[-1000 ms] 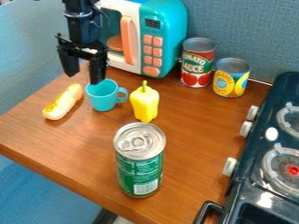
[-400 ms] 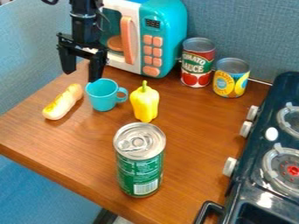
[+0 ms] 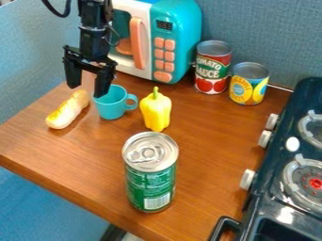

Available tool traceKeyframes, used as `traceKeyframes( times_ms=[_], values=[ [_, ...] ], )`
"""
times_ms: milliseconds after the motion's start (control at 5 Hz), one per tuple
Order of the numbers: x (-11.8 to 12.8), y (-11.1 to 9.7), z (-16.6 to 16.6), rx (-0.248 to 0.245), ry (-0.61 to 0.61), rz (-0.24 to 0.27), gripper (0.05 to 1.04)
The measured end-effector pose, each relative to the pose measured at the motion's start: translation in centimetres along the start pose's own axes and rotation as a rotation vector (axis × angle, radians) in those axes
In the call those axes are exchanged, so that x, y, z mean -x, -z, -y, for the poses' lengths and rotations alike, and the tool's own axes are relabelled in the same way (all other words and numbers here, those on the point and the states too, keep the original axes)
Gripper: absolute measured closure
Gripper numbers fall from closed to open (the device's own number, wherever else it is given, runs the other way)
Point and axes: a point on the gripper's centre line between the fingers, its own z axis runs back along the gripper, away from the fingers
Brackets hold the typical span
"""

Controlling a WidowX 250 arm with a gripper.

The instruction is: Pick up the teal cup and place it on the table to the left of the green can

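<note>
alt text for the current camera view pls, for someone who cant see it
An open black tool hangs over the back left of a wooden table, by a turquoise cup and a bread-like toy. A yellow pepper and green can stand nearer; behind are a toy microwave and two cans, with a stove at right.

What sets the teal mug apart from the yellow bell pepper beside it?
The teal mug is hollow with an open top; the yellow bell pepper is closed, topped by a green stem. The mug has a side handle, while the pepper has none. Both are toy-kitchen-style items standing upright on the wooden counter.
</note>
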Motion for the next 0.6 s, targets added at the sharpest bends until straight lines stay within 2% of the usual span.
traceKeyframes(
  times_ms=[200, 400, 600],
  values=[
    [-0.40, 0.47, 0.00, -0.004, 0.006, -0.011, 0.083],
    [-0.56, 1.19, -0.08, -0.015, -0.002, -0.029, 0.144],
    [-0.65, 1.42, -0.30, -0.032, -0.007, -0.041, 0.414]
  ],
)
